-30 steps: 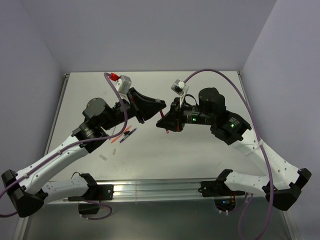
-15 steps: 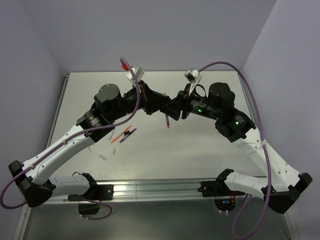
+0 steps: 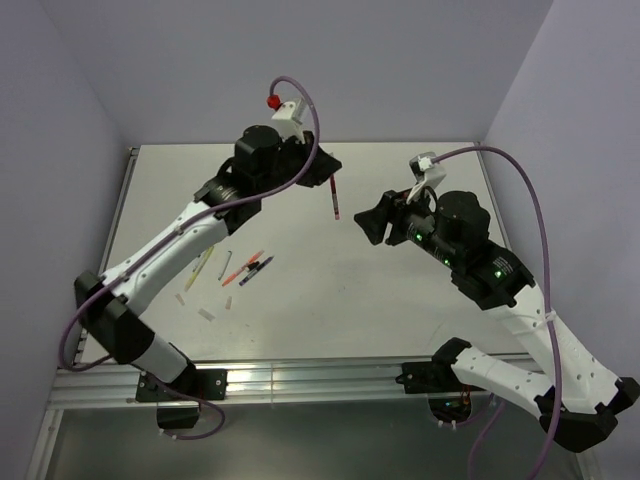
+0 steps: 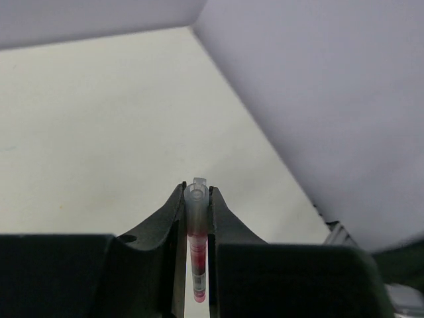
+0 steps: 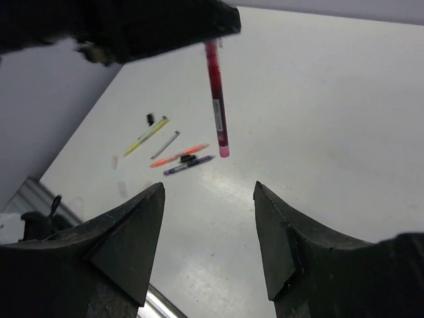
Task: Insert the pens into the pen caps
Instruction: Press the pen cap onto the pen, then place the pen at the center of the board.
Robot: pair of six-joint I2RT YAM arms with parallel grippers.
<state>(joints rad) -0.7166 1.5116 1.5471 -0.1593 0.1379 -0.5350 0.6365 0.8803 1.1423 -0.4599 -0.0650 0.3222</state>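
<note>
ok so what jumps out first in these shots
A red pen hangs in mid-air over the far middle of the table, clamped in the left gripper. The right gripper faces it from the right, open and empty, and the other pens lie scattered at the left.

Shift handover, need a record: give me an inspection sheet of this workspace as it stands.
Surface: pale table, no damage seen.
Job's things: red pen hangs from the left end effector above the table; yellow pen, orange pen, purple pen and caps lie loose at left.
Clutter: nothing seen.
End effectors: left shut on red pen; right end effector open, empty.
Cables: purple cable looped over each arm.
Surroundings: plain walls; metal rail at near edge.
</note>
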